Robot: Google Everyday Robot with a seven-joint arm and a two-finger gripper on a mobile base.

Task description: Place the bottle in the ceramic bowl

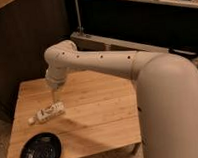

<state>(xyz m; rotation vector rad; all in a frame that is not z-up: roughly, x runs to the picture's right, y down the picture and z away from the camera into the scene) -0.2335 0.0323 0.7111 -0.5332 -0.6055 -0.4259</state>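
Step in hand, as judged: the approach to grasp, with the placing not yet begun. The arm (101, 61) is reaching across the wooden table (104, 116) from the right, and the gripper (56, 99) is pointing straight down at the right end of the bottle (46, 113); whether it is above it, and by how much, or touching it I cannot tell. The bottle is lying on its side near the left edge, about midway between the back and front edges, with its pale cap end pointing toward the front-left. The ceramic bowl (41, 150) is sitting at the front-left corner, apart from the bottle and holding nothing that I can make out. The next move is calling for a firm hold on the bottle body, a lift, then a short carry toward the front-left corner and a release over the bowl. The gripper's state, wide, narrow or holding, cannot be told here. The bowl's near rim is running out at the bottom of the view, and the bottle's label is unreadable.
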